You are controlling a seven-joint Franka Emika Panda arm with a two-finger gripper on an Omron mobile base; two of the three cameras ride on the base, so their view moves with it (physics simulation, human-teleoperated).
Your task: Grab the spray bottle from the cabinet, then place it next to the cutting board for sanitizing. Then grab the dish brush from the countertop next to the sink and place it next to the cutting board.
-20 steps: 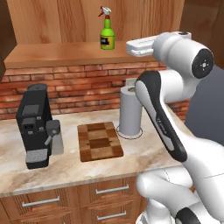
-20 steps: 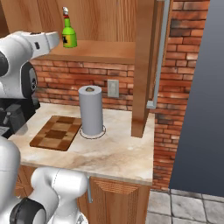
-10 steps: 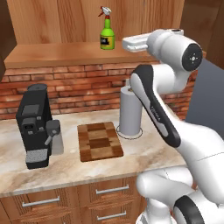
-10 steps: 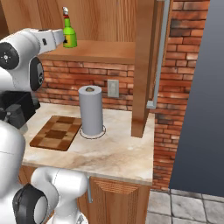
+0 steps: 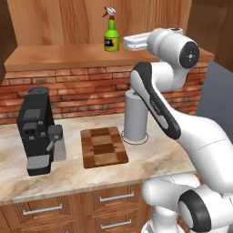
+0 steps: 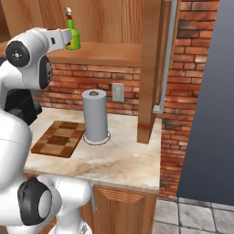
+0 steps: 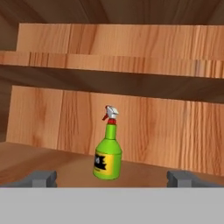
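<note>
The lime-green spray bottle (image 5: 111,35) (image 6: 72,35) (image 7: 107,155) stands upright on the wooden shelf of the cabinet (image 5: 59,57). My gripper (image 7: 111,179) is open, its dark fingertips (image 7: 41,177) wide apart, with the bottle centred a short way ahead of them and not touching. In the left base view the white hand (image 5: 135,42) hovers just right of the bottle at shelf height. The checkered cutting board (image 5: 103,146) (image 6: 59,138) lies on the beige countertop (image 5: 154,159) below. The dish brush and the sink are out of view.
A grey paper towel roll (image 5: 135,116) (image 6: 94,114) stands right of the board. A black coffee machine (image 5: 36,129) sits at the left. A brick wall backs the counter, and a wooden cabinet side panel (image 6: 148,68) drops at the right. A higher shelf (image 7: 113,63) hangs overhead.
The hand has edged left along the shelf, closer to the spray bottle. The jaws have stayed wide apart. Nothing on the counter has moved.
</note>
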